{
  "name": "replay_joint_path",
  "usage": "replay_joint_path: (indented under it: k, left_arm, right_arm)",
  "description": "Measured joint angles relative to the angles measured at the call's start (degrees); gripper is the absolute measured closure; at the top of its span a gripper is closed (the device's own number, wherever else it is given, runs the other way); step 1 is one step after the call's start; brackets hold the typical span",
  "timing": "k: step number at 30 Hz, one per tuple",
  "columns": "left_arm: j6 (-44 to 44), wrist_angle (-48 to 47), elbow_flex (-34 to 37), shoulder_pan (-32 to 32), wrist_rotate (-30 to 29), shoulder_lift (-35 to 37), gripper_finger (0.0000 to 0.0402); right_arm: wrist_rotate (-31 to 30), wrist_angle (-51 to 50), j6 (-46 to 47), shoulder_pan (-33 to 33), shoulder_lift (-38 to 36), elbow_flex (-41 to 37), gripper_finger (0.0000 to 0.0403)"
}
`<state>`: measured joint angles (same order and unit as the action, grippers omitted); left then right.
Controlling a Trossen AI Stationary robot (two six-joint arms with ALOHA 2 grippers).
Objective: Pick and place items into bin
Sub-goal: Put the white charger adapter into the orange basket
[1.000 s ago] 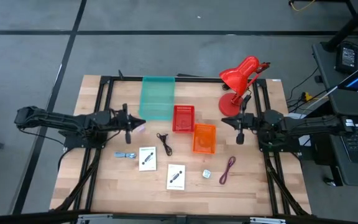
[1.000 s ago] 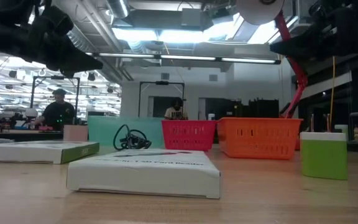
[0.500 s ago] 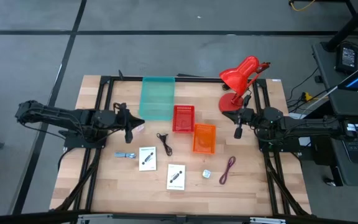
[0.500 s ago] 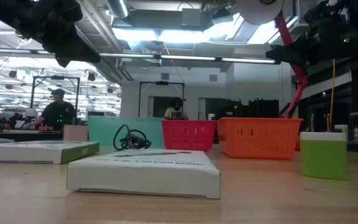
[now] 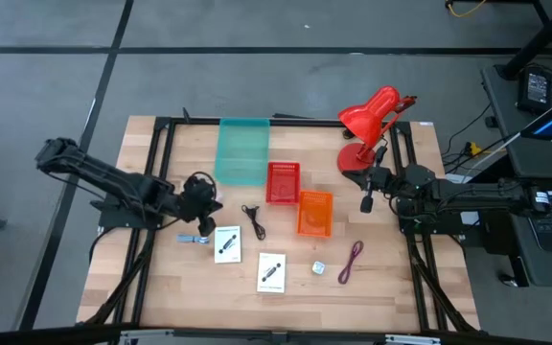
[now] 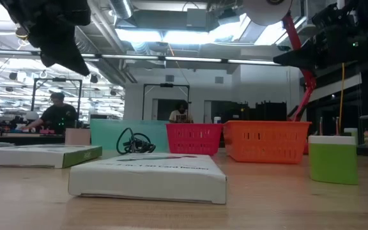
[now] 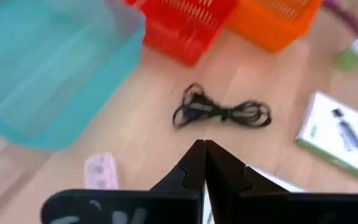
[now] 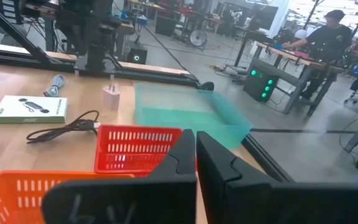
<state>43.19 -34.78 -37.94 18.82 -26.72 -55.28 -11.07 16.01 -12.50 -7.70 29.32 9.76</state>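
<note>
Light wooden table [image 5: 161, 287], black frame rails along its sides. At the far middle, translucent teal plastic bin [image 5: 243, 149]; just right of it a red mesh basket [image 5: 282, 182], then an orange mesh basket [image 5: 315, 213] slightly nearer. Red desk lamp [image 5: 372, 120] at the far right. Left gripper [image 5: 202, 203] above the table's left part, fingers pressed together, nothing between them; right gripper [image 5: 366, 203] waiting right of the orange basket, fingers likewise pinched together and empty. Two white flat boxes with black print: one [image 5: 227, 243] near the left gripper, the other [image 5: 271, 272] nearer and further right. Dark red coiled cable [image 5: 352, 261] at the near right. Black coiled cable [image 5: 254, 219] between the red basket and the first box. Bluish small piece [image 5: 194, 239] left of that box. Small pink piece [image 7: 99, 172] beside the teal bin. Tiny white-and-green cube [image 5: 319, 269] left of the dark red cable.
</note>
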Motion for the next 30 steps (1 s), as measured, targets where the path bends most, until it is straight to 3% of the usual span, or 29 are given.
replay_joint_path:
  k: [5, 12, 24, 30]
  left_arm:
    - [8.3, -12.5, -3.4, 0.3, -0.7, -4.4, 0.0398]
    - [8.4, -13.8, -3.5, 0.3, -0.3, -6.5, 0.0385]
    - [8.8, -14.8, -3.5, 0.3, -0.2, -7.2, 0.0289]
    - [9.5, -17.3, -2.6, 0.3, -2.3, -11.2, 0.0244]
  right_arm:
    - [0.0, 0.0, 0.0, 0.0, 0.0, 0.0, 0.0402]
    - [0.0, -0.2, 0.0, 0.0, 0.0, 0.0, 0.0402]
    - [0.0, -2.1, 0.0, 0.0, 0.0, 0.0, 0.0402]
    - [0.1, -3.5, 0.3, 0.0, 0.0, 0.0, 0.0402]
